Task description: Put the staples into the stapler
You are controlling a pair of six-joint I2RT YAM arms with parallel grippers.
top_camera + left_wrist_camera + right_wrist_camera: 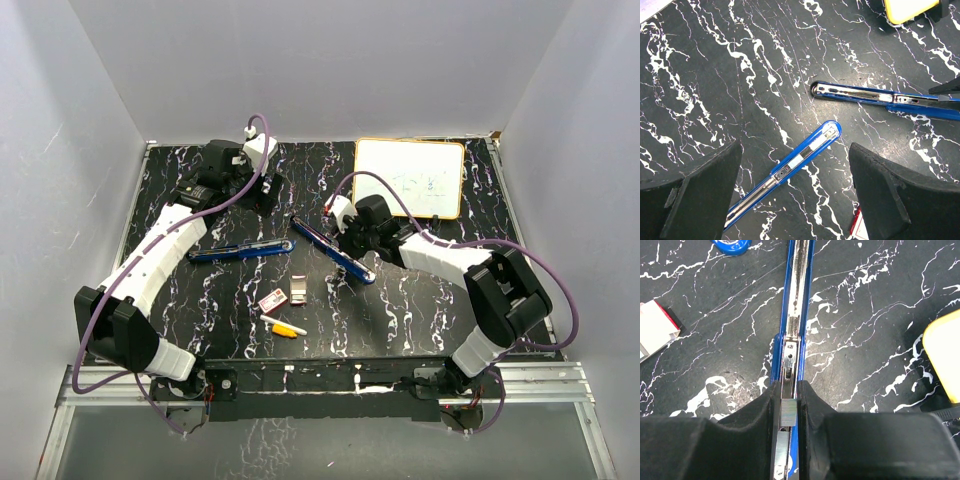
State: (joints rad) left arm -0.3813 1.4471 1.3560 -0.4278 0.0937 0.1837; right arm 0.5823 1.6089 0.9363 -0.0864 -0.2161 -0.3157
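Observation:
Two blue staplers lie opened out long on the black marbled table, apart from each other. One is left of centre; the other (335,250), with its metal channel (797,305) facing up, runs under my right gripper (788,390). That gripper is shut on a short silvery staple strip (788,412), held right over the channel. A second silvery strip (782,450) shows lower in the channel. The red-and-white staples box (271,300) sits toward the front, an open staples box beside it. My left gripper (795,195) hovers open over the left stapler, holding nothing.
A yellow-framed whiteboard (410,178) lies at the back right, close behind the right arm. A yellow-and-white marker (285,327) rests near the front edge, just below the staples box. White walls close in the table on three sides.

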